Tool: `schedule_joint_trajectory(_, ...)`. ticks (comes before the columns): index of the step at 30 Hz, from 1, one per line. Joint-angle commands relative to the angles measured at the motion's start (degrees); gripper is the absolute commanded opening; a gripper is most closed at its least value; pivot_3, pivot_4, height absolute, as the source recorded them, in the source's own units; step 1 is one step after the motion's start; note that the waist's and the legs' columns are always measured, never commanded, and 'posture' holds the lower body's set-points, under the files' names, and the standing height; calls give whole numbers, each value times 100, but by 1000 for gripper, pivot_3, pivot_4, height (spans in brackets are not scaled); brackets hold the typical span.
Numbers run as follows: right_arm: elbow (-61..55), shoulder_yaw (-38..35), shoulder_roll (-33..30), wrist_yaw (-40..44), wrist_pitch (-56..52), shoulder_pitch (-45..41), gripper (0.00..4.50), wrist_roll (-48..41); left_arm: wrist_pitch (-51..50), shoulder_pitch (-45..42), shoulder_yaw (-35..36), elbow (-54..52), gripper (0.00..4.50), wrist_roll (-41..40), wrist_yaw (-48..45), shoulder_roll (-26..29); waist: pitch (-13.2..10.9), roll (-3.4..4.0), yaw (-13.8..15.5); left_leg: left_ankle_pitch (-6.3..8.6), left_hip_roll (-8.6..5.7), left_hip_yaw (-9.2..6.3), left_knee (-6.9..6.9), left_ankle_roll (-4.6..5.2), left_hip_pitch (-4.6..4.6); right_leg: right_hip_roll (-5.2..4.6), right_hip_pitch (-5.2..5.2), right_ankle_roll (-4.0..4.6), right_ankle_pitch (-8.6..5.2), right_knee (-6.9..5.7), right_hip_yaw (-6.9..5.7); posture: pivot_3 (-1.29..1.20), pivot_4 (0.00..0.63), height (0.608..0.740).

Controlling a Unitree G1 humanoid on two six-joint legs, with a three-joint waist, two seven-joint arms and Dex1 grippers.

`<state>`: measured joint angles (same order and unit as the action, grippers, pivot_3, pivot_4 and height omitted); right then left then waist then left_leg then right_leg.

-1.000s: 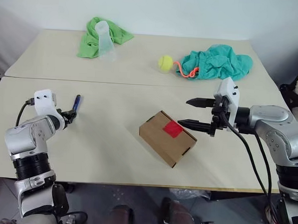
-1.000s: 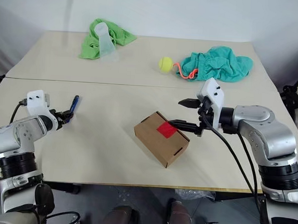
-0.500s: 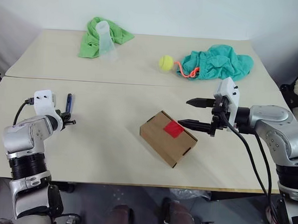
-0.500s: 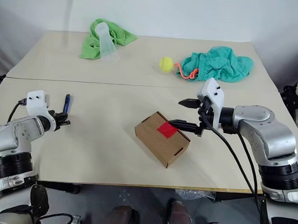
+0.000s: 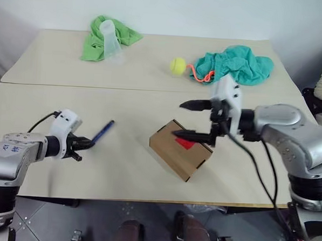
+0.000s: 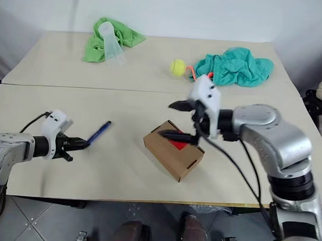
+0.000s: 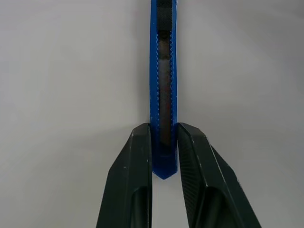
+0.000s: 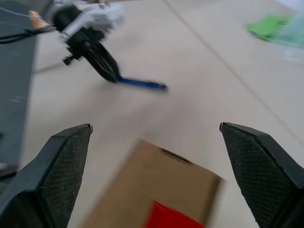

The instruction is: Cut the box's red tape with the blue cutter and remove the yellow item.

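Blue plastic, ridged along both edges with a dark slider channel down the middle, makes up the cutter (image 7: 164, 90), which is pinched at its butt end between the two black fingers of the left gripper (image 5: 83, 148). It is held over the near table (image 5: 120, 172), its far end aimed toward the back right, well apart from the box. The cutter is judged light, stiff and slim, so it may pivot or slip in so narrow a hold once pressed against tape; a hold nearer its middle would probably be steadier.

The box is brown corrugated cardboard, closed, lying at an angle near the table's front edge, with the red tape (image 5: 187, 144) on its top face. It is judged light and liable to slide unless braced, best taken across its short sides. The right gripper (image 5: 196, 121) is spread wide, grasping nothing, with the lower finger well above the tape. No yellow item can be seen but the tennis ball on the far table; presumably the one to remove is inside the box.
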<state>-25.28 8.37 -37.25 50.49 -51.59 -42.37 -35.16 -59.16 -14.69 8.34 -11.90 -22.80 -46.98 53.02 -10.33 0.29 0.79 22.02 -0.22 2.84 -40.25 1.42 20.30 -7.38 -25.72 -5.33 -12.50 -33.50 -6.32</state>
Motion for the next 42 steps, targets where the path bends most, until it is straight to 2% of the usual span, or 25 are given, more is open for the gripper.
schedule_joint_trajectory(1, -53, 1061, 452, -413, 80, -64, 4500, 653, 976, 417, -167, -466, 429, -225, -1118, 430, 0, -2, -86, 0, 0, 1, 8, 0, -1, 1, 0, 4, -2, 2, -5, 0, 150, 740)
schedule_joint_trajectory(5, 83, 1674, 900, -599, 246, -131, 4500, 1064, 1886, 730, -270, -503, 429, -74, -1730, 750, -5, -2, -107, -4, -7, 17, 14, 8, 16, 9, -29, 4, -2, -4, -28, 0, 150, 740)
schedule_joint_trajectory(8, 203, 2290, 1173, -645, 404, -268, 3878, 1531, 2506, 914, -533, -410, 430, 201, -2153, 1102, -6, 0, -116, -4, 0, 25, 13, 8, 19, 52, -35, 4, -2, -4, -25, 0, 150, 740)
schedule_joint_trajectory(12, 374, 2836, 1335, -575, 657, -348, 2620, 2028, 3095, 778, -809, -117, 430, 619, -2191, 1179, -6, 0, -105, -4, 11, 36, 13, 6, 17, 69, -40, 5, -3, -6, -15, 0, 150, 740)
schedule_joint_trajectory(18, 550, 3123, 1448, -426, 821, -340, 457, 2426, 3676, 817, -985, 3, 430, 1007, -2199, 1170, -6, -1, -105, -5, 11, 65, 11, 9, 17, 72, -58, 6, -3, -26, 9, 0, 150, 740)
schedule_joint_trajectory(19, 598, 3138, 1488, -403, 860, -329, 143, 2478, 3713, 819, -998, 7, 430, 1042, -2181, 1141, -6, -1, -105, -5, 13, 68, 11, 9, 16, 74, -60, 6, -3, -28, 11, 0, 150, 740)
schedule_joint_trajectory(20, 665, 3152, 1538, -393, 896, -322, 28, 2525, 3724, 805, -1019, 22, 430, 1075, -2164, 1113, -6, -1, -106, -5, 14, 70, 11, 9, 15, 74, -61, 6, -3, -30, 13, 0, 150, 740)
schedule_joint_trajectory(30, 1164, 3485, 1759, 51, 1399, -233, 28, 2896, 3756, 735, -1177, 54, 430, 1222, -2114, 911, -5, 0, -86, -9, 11, 76, 8, 15, 7, 72, -60, 5, -3, -41, 22, 0, 150, 740)
schedule_joint_trajectory(42, 1964, 3485, 2139, 168, 1947, -270, 28, 3539, 3753, 786, -1125, -78, 430, 1269, -2115, 783, 0, 3, -93, -10, 12, 75, 7, 15, -22, 71, -26, 5, -3, -43, 25, 0, 150, 740)
